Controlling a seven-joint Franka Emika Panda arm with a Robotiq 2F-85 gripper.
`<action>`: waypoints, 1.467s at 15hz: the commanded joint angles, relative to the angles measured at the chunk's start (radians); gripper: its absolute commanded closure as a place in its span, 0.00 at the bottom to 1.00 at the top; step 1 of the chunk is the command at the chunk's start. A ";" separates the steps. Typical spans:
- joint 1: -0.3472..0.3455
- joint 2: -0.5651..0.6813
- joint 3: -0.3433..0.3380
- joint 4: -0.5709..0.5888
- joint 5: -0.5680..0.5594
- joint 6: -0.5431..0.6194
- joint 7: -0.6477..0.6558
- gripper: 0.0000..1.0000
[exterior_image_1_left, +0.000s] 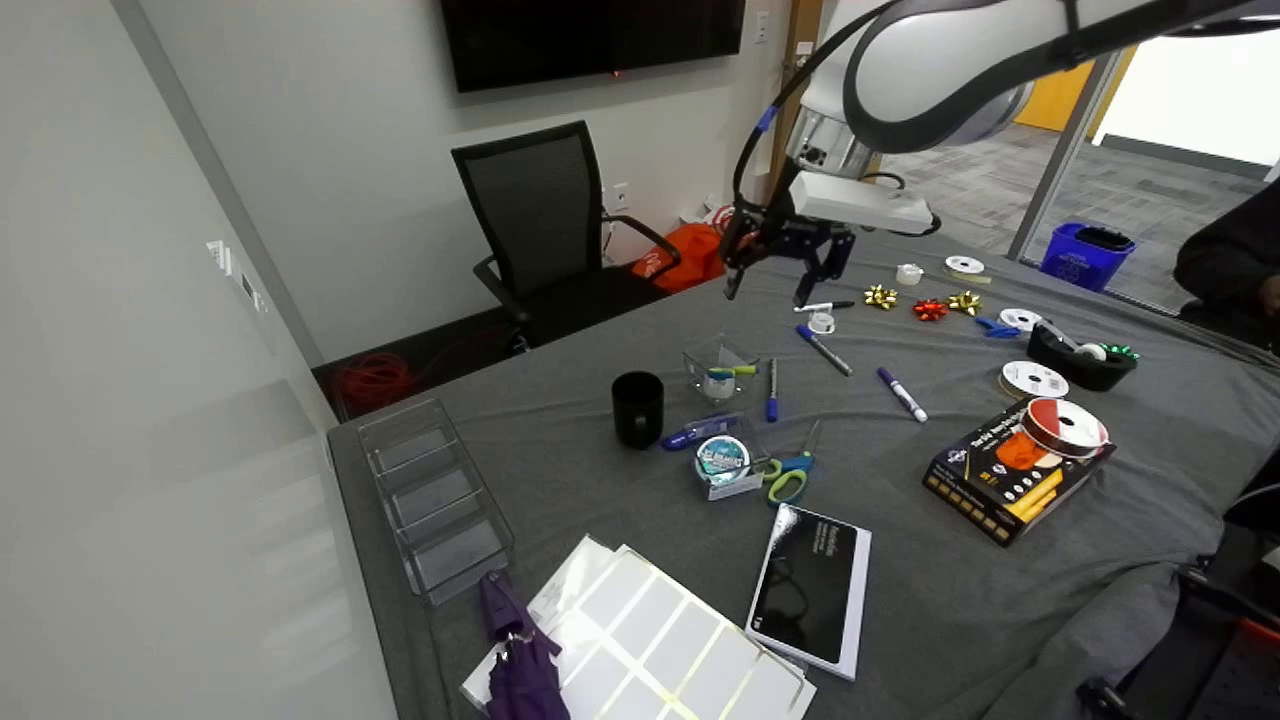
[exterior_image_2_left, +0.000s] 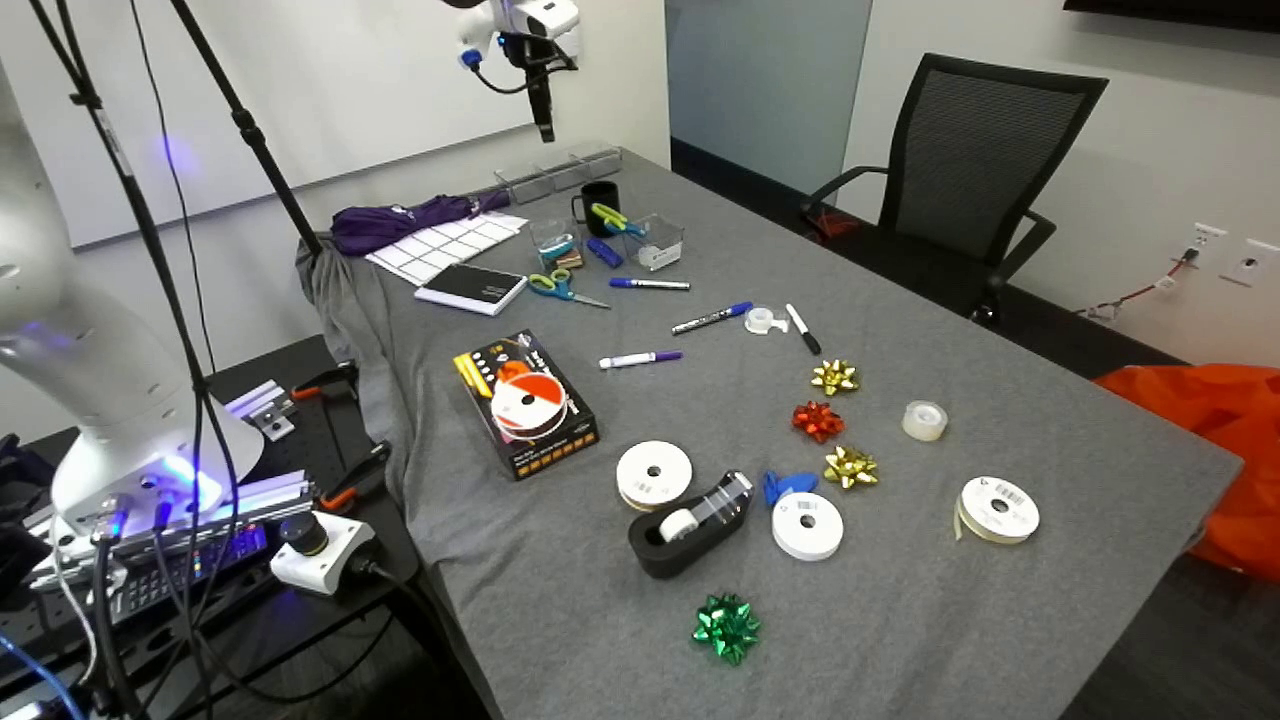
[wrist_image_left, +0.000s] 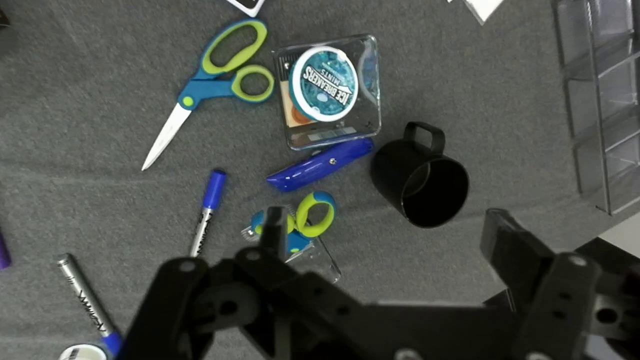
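While nothing is clasped, the gripper (exterior_image_1_left: 768, 290) hangs high above the grey cloth (exterior_image_1_left: 560, 430), its 2 fingers (wrist_image_left: 510, 240) well apart and touching nothing. By the wrist view it is nearest 2 things: the black mug (wrist_image_left: 420, 177), standing upright below and mostly on the far side of the gap, and a small clear box (wrist_image_left: 320, 265) to the left, where 1 fingertip hides part of a green-and-blue handle (wrist_image_left: 312, 230). This looks like lining up from above, before any contact. A grasp on the mug would probably call for a shift to center it and a descent, with the left fingertip kept off the box and the blue tool (wrist_image_left: 322, 164).

The wrist view looks down into the mug, whose dark inside seems empty, and gives lettering on the mint tub (wrist_image_left: 325, 85) that the exterior views leave unreadable. In an exterior view a white roll (exterior_image_1_left: 718, 386) shows inside the small clear box, where the gripper blocks the wrist camera. The red bow (exterior_image_2_left: 818, 422), seen in both exterior views, lies outside the wrist view.
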 joint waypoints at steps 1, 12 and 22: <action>0.002 0.061 -0.014 0.029 0.084 0.092 -0.022 0.00; 0.018 0.262 -0.080 0.026 0.152 0.437 -0.053 0.00; 0.050 0.319 -0.141 0.065 0.027 0.306 0.033 0.00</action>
